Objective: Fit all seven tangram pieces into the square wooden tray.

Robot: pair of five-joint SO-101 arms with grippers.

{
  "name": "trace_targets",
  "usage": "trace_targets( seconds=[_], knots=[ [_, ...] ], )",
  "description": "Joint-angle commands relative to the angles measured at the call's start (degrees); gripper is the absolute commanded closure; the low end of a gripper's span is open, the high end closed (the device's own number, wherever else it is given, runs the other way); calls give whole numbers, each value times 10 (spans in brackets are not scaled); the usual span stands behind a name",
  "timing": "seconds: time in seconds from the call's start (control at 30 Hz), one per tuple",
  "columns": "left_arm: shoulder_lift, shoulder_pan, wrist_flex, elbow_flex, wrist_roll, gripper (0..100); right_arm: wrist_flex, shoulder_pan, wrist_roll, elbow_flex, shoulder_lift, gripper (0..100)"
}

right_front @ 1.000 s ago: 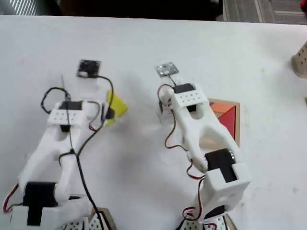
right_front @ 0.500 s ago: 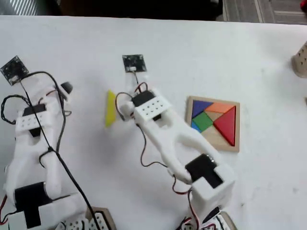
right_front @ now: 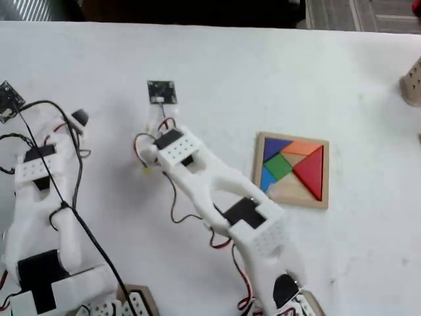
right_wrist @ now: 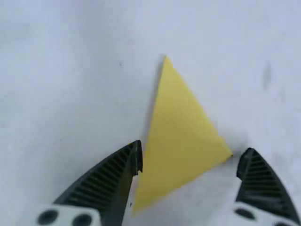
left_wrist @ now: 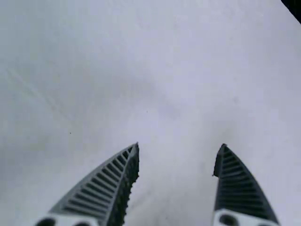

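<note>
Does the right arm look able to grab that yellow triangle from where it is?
Probably yes. The right gripper is open right over the yellow triangle, a finger on either side, and nothing else lies between them.

Plain white bench (right_front: 342, 79), matte, faintly scuffed. Past its far edge, a dark band (right_front: 197, 10); grey planked floor (right_front: 368, 13) beyond the far right corner, pale slats (right_front: 26, 8) beyond the far left. Tan perforated block (right_front: 413, 82) at the right edge.
</note>
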Motion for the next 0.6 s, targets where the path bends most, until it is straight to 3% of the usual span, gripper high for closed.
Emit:
trace_targets(
  seconds=[0.0,0.37,0.5,0.57],
  knots=[
    [-2,-6,-11,-6,6,732,53,8,-11,-87,42,676],
    [-1,7,-8,-4,-18,732,269,44,-6,-255,135,681],
    [-1,12,-8,-3,-32,732,305,73,0,-281,146,772],
    [-1,12,-8,-3,-32,732,310,94,58,-287,147,804]
  ],
)
